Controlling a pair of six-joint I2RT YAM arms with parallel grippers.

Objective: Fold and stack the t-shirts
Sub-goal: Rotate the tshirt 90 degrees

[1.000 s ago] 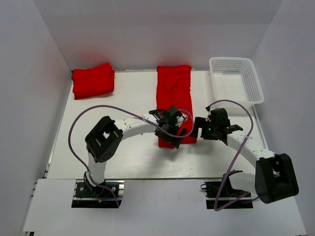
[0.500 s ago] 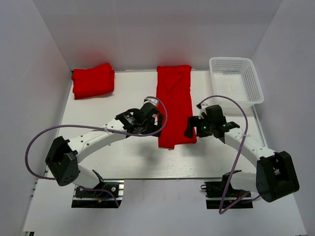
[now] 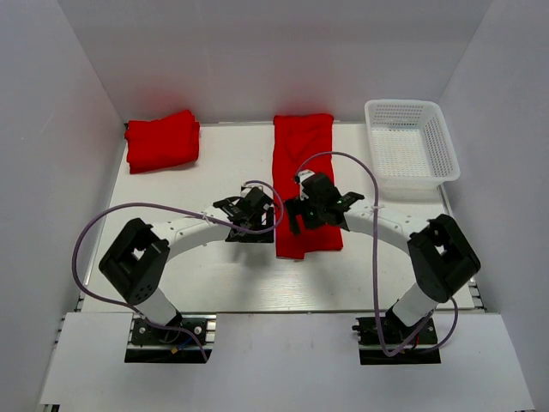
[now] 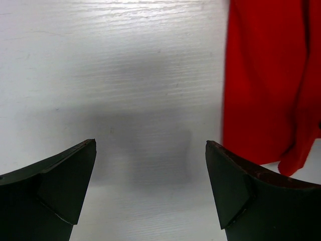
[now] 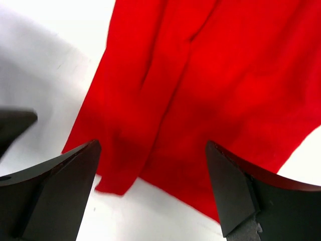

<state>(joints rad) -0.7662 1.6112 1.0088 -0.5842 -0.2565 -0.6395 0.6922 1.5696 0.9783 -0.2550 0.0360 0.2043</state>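
A red t-shirt (image 3: 304,163), folded into a long narrow strip, lies down the middle of the table. Its near end shows in the right wrist view (image 5: 210,90) and its left edge in the left wrist view (image 4: 266,85). A folded red t-shirt pile (image 3: 162,140) sits at the back left. My left gripper (image 3: 262,221) is open and empty over bare table just left of the strip's near end. My right gripper (image 3: 302,215) is open and empty above the strip's near end.
A white mesh basket (image 3: 412,142) stands at the back right. White walls close the table on the left, back and right. Purple cables loop over both arms.
My right gripper has swung left from beside the strip to over its near end. My left arm has drawn back and its gripper sits just left of the strip.
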